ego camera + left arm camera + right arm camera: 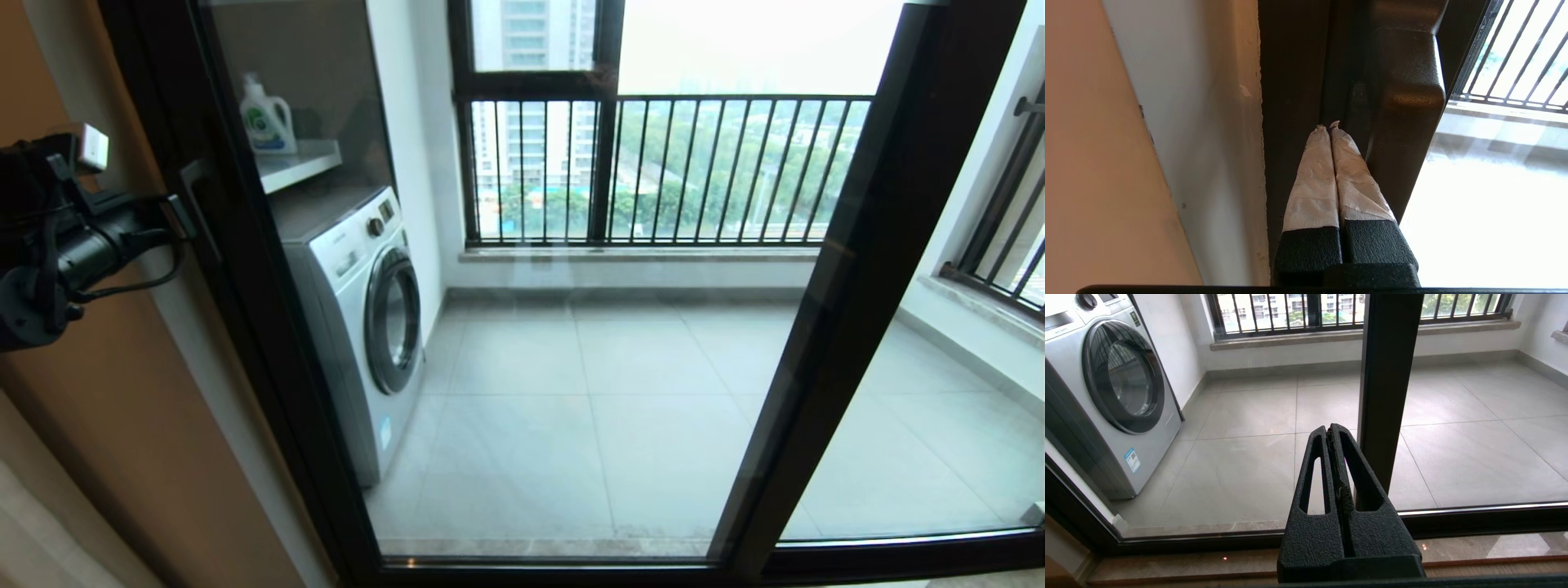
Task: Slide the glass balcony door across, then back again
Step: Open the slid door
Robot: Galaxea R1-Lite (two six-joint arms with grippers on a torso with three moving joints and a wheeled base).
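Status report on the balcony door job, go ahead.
Left gripper shut, tips tucked behind the door handle. Right gripper shut, idle, clear of the glass. Glass balcony door hard against the left wall. Nothing seen in the way.

High-rise home, laundry balcony: washing machine (359,327), detergent bottle (267,118) on a shelf (306,163), tiled floor (620,408), barred railing (653,171) over towers.

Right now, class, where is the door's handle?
In the head view the handle sits on the glass balcony door's left upright, beside the washing machine, with the left gripper at it, fingers shut.
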